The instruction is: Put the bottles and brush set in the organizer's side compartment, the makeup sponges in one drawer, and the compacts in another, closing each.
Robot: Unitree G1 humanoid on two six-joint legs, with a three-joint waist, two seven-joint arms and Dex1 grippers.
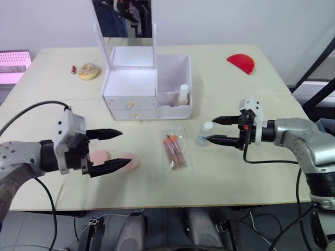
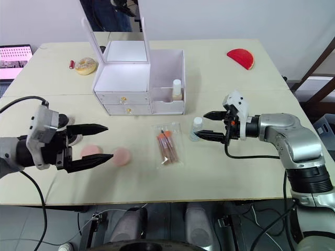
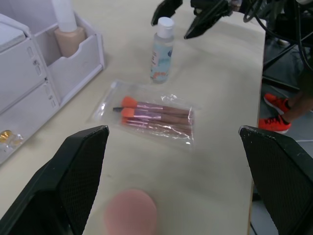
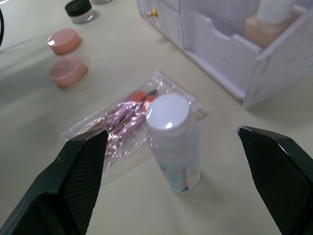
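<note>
The clear bottle (image 2: 197, 128) with a white cap stands upright on the table (image 2: 251, 172), in front of the organizer (image 2: 138, 83) and off its side-compartment end. The right gripper (image 2: 208, 124) is level with the bottle, fingers spread wide, one fingertip on each side of it; no contact is visible, and the grip is released.

The brush set (image 2: 166, 145), sealed in a clear pouch, lies flat directly in front of the organizer's side compartment, just beside the bottle. A beige bottle (image 2: 177, 90) with a white cap stands upright inside that side compartment. Both organizer drawers are shut, and the mirrored lid stands raised.

Two pink compacts (image 2: 121, 156) lie in front of the organizer's drawer end, near each other. The left gripper (image 2: 99, 142) hovers over them, fingers apart and holding nothing. A small black-lidded jar (image 4: 79, 10) sits beyond the compacts.

To the left of the organizer's drawer end rest a toy donut (image 2: 86, 66) and a small red tube (image 2: 72, 64). A red semicircular item (image 2: 241, 57) lies to the right of the side-compartment end, well apart.
</note>
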